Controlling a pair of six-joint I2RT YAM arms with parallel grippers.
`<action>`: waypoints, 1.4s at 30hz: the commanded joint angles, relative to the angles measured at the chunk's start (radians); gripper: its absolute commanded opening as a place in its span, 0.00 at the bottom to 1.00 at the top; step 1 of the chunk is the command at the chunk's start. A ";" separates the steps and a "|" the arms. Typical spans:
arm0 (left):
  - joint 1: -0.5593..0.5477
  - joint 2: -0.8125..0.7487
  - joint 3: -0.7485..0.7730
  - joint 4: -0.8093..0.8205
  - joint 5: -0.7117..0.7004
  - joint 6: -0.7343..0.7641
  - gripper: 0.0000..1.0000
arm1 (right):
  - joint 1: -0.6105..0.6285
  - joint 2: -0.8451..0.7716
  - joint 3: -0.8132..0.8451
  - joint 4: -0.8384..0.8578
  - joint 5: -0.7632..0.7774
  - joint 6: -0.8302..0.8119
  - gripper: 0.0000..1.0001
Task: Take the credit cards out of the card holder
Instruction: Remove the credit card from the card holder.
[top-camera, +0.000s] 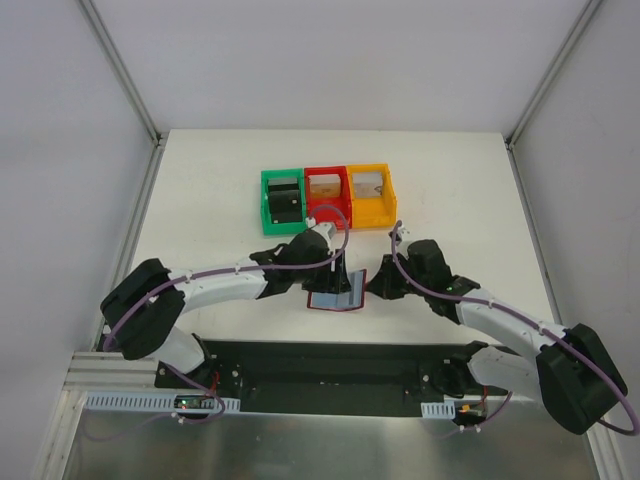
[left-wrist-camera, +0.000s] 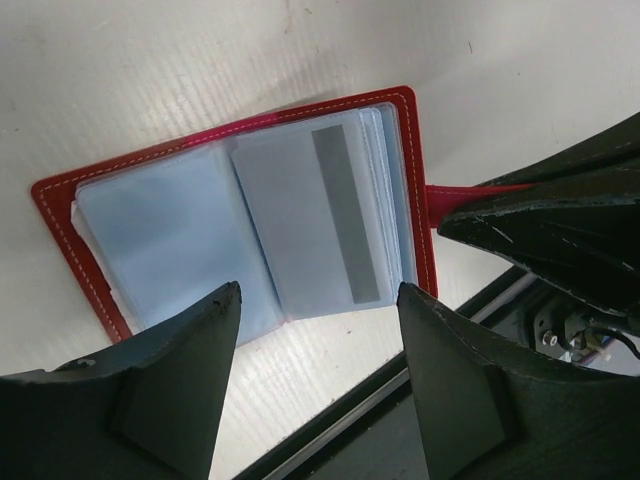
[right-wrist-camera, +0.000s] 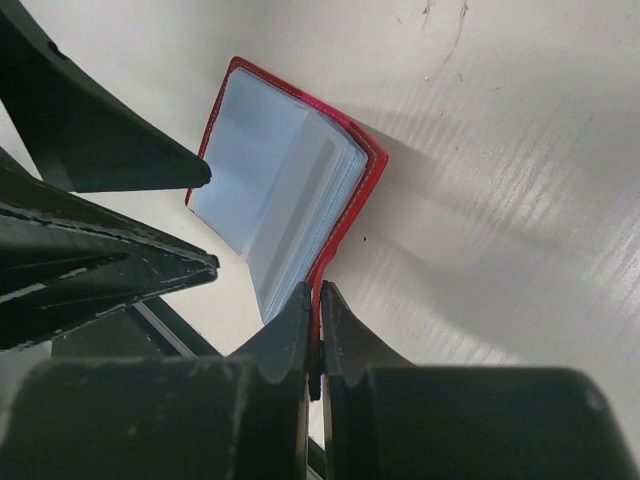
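Observation:
The card holder (top-camera: 335, 300), a dark-red bi-fold wallet, lies open on the white table near its front edge. Its grey-blue sleeves show in the left wrist view (left-wrist-camera: 170, 230). A pale credit card (left-wrist-camera: 300, 220) with a grey stripe sits in the right-hand sleeve; it also shows in the right wrist view (right-wrist-camera: 300, 200). My left gripper (left-wrist-camera: 318, 292) is open and empty, just above the wallet's near edge, one finger on each side of the fold. My right gripper (right-wrist-camera: 315, 290) is shut on the wallet's red tab strap (left-wrist-camera: 470, 190) at its right side.
Green (top-camera: 268, 205), red (top-camera: 325, 175) and yellow (top-camera: 385, 200) bins stand in a row behind the wallet; the green one holds a black block (top-camera: 286, 200). A black strip (top-camera: 330, 365) runs along the table's front edge, close to the wallet.

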 joint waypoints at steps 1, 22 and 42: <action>-0.020 0.048 0.063 0.030 0.050 0.056 0.64 | 0.005 -0.016 0.058 -0.002 -0.027 -0.019 0.01; -0.043 0.141 0.106 -0.045 -0.059 0.057 0.45 | 0.006 -0.028 0.072 -0.010 -0.041 -0.019 0.01; -0.058 0.100 0.129 -0.064 -0.057 0.074 0.57 | 0.005 -0.034 0.078 -0.016 -0.042 -0.018 0.00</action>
